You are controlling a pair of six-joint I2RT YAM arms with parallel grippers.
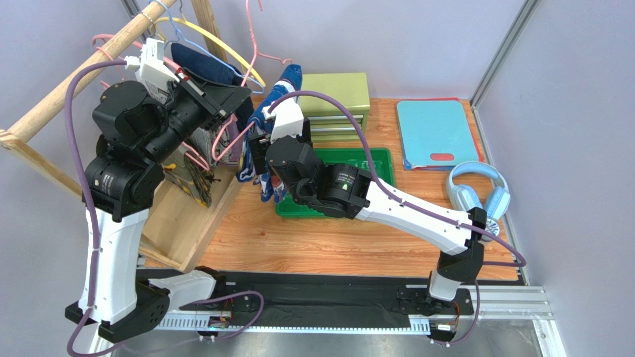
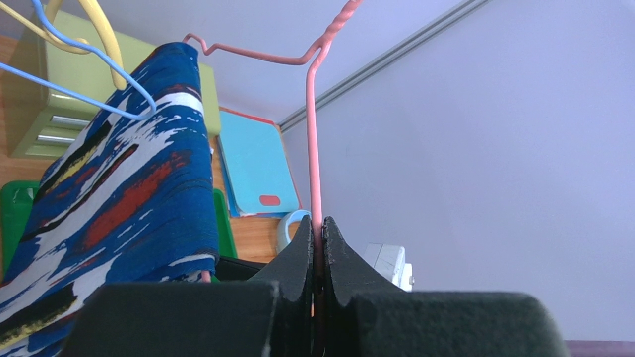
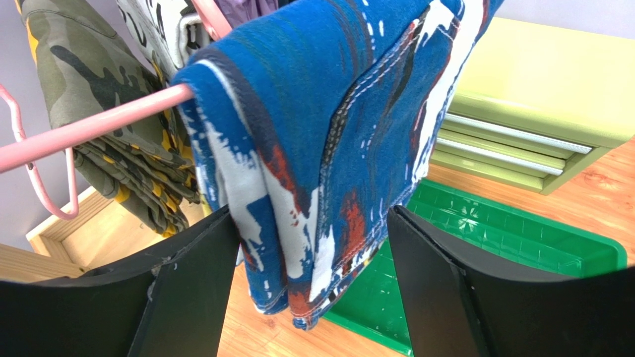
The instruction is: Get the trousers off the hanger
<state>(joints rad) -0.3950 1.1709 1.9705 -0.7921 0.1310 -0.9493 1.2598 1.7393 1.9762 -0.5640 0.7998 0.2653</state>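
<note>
The blue trousers (image 1: 270,111) with white, navy and red splotches hang folded over the bar of the pink wire hanger (image 1: 253,52). In the left wrist view my left gripper (image 2: 319,232) is shut on the hanger's pink wire (image 2: 314,149), with the trousers (image 2: 127,193) to its left. In the top view the left gripper (image 1: 223,93) is held high by the rack. In the right wrist view my right gripper (image 3: 313,245) is open, its jaws on either side of the hanging trousers (image 3: 328,126); the left jaw touches the cloth. The pink bar (image 3: 89,126) runs left.
A wooden rack (image 1: 74,82) at the left carries a yellow hanger (image 1: 223,48), a light blue hanger (image 1: 197,52), a camouflage garment (image 3: 97,82) and a newspaper-print garment (image 3: 160,30). A green tray (image 1: 373,160), an olive drawer box (image 1: 335,100), a blue board (image 1: 436,130) and headphones (image 1: 477,190) lie on the table.
</note>
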